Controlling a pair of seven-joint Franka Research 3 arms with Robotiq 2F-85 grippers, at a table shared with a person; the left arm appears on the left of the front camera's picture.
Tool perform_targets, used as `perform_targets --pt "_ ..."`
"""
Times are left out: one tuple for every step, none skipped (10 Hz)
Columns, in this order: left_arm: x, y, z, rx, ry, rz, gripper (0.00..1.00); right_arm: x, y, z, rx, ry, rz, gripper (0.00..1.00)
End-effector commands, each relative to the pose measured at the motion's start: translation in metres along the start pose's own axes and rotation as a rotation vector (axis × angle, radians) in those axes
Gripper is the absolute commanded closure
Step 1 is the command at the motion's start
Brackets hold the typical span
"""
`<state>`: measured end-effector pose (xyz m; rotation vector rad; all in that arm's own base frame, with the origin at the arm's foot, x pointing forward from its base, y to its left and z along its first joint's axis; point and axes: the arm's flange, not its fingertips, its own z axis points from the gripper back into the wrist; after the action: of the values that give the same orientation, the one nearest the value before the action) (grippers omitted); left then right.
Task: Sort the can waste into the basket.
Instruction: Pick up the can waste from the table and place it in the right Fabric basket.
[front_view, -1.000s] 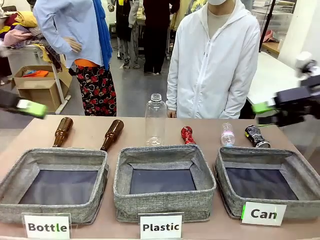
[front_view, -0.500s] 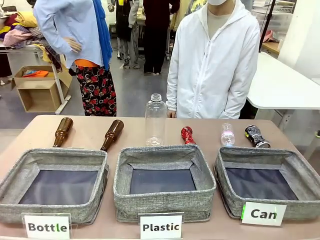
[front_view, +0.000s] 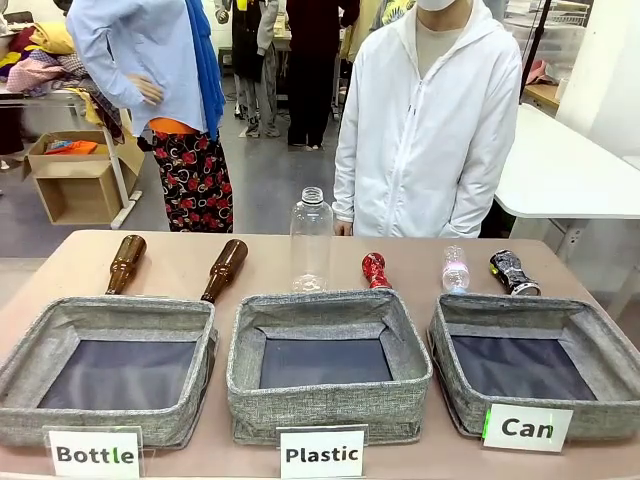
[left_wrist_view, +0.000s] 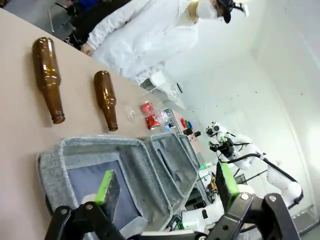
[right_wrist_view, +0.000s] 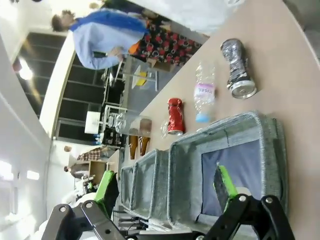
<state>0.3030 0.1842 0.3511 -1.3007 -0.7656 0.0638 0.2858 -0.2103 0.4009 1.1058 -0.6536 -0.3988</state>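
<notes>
On the table's far side lie the two crushed cans: the shiny red can (front_view: 375, 270) behind the middle basket and the dark blue-black can (front_view: 514, 272) behind the right one. The grey "Can" basket (front_view: 470, 405) stands at front right with only its dark lining inside. In the right wrist view my right gripper (right_wrist_view: 165, 185) hangs open short of this basket (right_wrist_view: 230, 127), with the dark can (right_wrist_view: 237, 67) and red can (right_wrist_view: 175, 116) beyond. My left gripper (left_wrist_view: 166, 185) is open short of the "Bottle" basket (left_wrist_view: 55, 162); the red can (left_wrist_view: 149, 115) lies far off.
Two brown glass bottles (front_view: 125, 263) (front_view: 225, 268) lie at back left. A tall clear bottle (front_view: 311, 240) stands left of the cans and a small one (front_view: 455, 270) between them. The "Plastic" basket (front_view: 330, 405) sits in the middle. A person in a white jacket (front_view: 430, 130) stands at the far edge.
A second ago both grippers showed at the left and right edges of the front view; both have drawn back out of it. Cans, bottles and baskets have not moved.
</notes>
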Motion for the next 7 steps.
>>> perform_targets --pt "-0.002 -0.005 0.019 0.003 -0.016 -0.023 0.00 0.000 0.006 -0.005 0.044 0.020 0.008 0.00" --pt "-0.002 -0.005 0.019 0.003 -0.016 -0.023 0.00 0.000 0.006 -0.005 0.044 0.020 0.008 0.00" --pt "-0.002 -0.005 0.019 0.003 -0.016 -0.023 0.00 0.000 0.006 -0.005 0.044 0.020 0.008 0.00" --pt "-0.002 -0.005 0.019 0.003 -0.016 -0.023 0.00 0.000 0.006 -0.005 0.044 0.020 0.008 0.00" --pt "-0.002 -0.005 0.019 0.003 -0.016 -0.023 0.00 -0.004 0.006 -0.008 0.023 0.043 0.006 0.00" --pt "-0.002 -0.005 0.019 0.003 -0.016 -0.023 0.00 -0.003 0.023 -0.018 -0.049 0.066 0.071 0.00" --pt "-0.002 -0.005 0.019 0.003 -0.016 -0.023 0.00 0.001 0.043 -0.034 -0.137 0.102 0.167 0.00"
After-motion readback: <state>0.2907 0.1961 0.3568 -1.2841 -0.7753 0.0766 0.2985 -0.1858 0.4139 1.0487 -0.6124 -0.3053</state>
